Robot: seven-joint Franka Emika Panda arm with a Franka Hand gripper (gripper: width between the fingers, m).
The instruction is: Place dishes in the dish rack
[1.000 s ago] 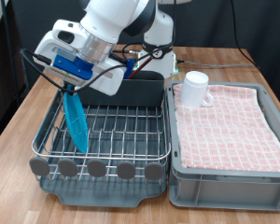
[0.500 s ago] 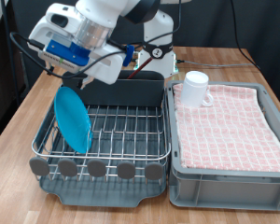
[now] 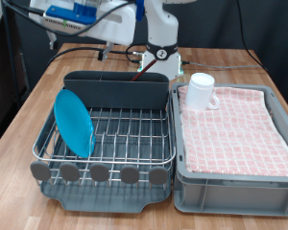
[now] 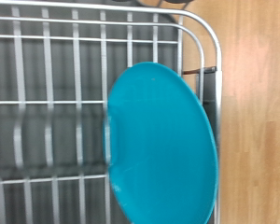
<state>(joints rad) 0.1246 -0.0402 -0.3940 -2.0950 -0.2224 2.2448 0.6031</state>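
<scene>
One plate stands on edge in the dish rack; one mug sits in the cloth-lined crate. The gripper hangs high above; its jaws are open.

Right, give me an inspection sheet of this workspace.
Surface: wooden table.
Job's things: blue plate standing on edge in the dish rack, at the exterior view's left; white mug on the checked cloth in the grey crate.
Clutter: nothing seen.
End effector: raised at the exterior view's top, fingers in frame.
Cables: black cables hanging from the arm.
Surroundings: dark backdrop.
</scene>
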